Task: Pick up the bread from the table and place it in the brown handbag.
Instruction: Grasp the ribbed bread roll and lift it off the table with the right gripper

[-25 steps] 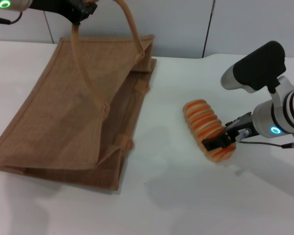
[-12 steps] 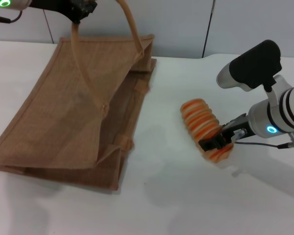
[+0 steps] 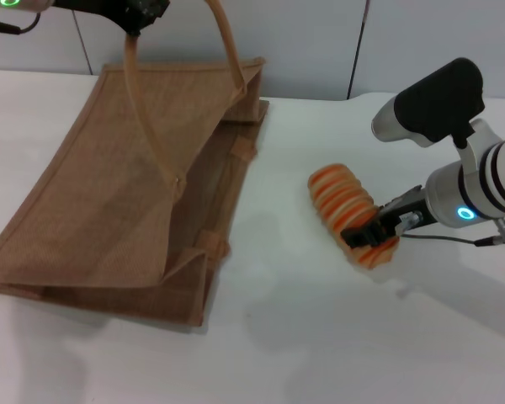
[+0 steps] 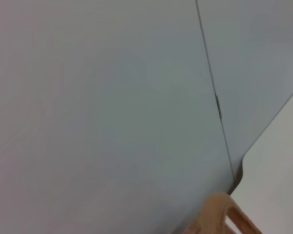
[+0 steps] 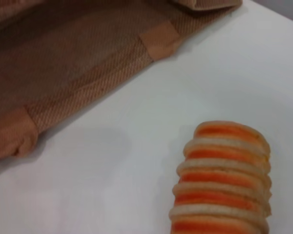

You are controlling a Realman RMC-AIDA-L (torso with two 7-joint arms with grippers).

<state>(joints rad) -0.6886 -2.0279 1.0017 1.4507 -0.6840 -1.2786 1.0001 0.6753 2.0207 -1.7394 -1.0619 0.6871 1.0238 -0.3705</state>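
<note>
The bread [image 3: 340, 200], pale tan with orange stripes, is right of the brown handbag [image 3: 109, 194] in the head view. My right gripper [image 3: 367, 235] is closing on the bread's near end. The bread also shows in the right wrist view [image 5: 222, 180], with the handbag's open side [image 5: 63, 63] beyond it. My left gripper [image 3: 140, 14] is at the top left, shut on one strap handle [image 3: 147, 126], and holds it up so the bag's mouth gapes toward the bread. The left wrist view shows only a bit of strap [image 4: 219, 217], the wall and part of the white table.
The white table [image 3: 320, 345] spreads around the bag and bread. A grey panelled wall [image 3: 320, 42] runs along the table's far edge. The right arm's black and white forearm [image 3: 454, 160] hangs above the table's right side.
My right gripper has moved a little to the left and toward the bag, closing on the bread. The left gripper and the bag have stayed put.
</note>
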